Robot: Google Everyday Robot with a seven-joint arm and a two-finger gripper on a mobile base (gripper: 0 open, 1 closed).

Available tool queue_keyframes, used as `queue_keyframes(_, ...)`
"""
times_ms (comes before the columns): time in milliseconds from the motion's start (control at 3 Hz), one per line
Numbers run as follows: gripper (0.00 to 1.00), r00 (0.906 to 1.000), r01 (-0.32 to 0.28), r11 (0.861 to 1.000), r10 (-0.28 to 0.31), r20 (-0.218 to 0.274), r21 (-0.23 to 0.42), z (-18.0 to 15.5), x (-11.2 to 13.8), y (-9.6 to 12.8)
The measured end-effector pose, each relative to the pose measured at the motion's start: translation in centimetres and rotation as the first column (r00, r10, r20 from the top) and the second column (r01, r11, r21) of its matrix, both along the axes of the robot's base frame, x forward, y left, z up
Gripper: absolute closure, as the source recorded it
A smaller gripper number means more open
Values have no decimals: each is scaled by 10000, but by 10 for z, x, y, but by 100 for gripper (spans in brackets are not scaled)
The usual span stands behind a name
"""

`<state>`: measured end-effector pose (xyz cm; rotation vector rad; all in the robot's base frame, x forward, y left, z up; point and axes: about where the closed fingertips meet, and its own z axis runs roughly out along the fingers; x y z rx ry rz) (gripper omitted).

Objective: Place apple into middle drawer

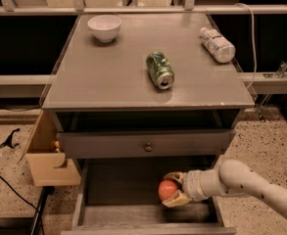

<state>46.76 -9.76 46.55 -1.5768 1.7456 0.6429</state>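
Claw [170,190]: clamped on the small round red-orange apple [167,190], one finger over the top, one under it. It comes in from the right on the white robot arm [246,182], which crosses the drawer's right wall.

Apple pos: inside the outline of the wide shallow grey wooden middle drawer [116,190], right of centre, nearer the front edge than the back. Can't tell if it touches the drawer floor or sits just above it. Drawer is pulled well out, w/ bare grey floor to the left of the apple.

Directly above: grey drawer front w/ small round knob [147,146], closed.

Grey desk [104,82] top:
- white ceramic bowl [104,27], upright, back left
- green soda can [159,70], on its side, approx centre, open end facing the cam
- clear plastic bottle w/ white label [217,44], on its side, back right

All three well apart from each other.

Left of the desk: light tan wooden box [47,163], just beside the desk's side. Thin white cable [253,48] hangs past the right back corner. Speckled floor [268,141] around the base.
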Motion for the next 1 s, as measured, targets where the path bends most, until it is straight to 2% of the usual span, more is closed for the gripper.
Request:
queue_keyframes(667,100,9997,230,9996,-228,89,-187,-18,4,-7)
queue_keyframes(1000,100,9990,407,9992,-407,199,-5,-38,17,-7)
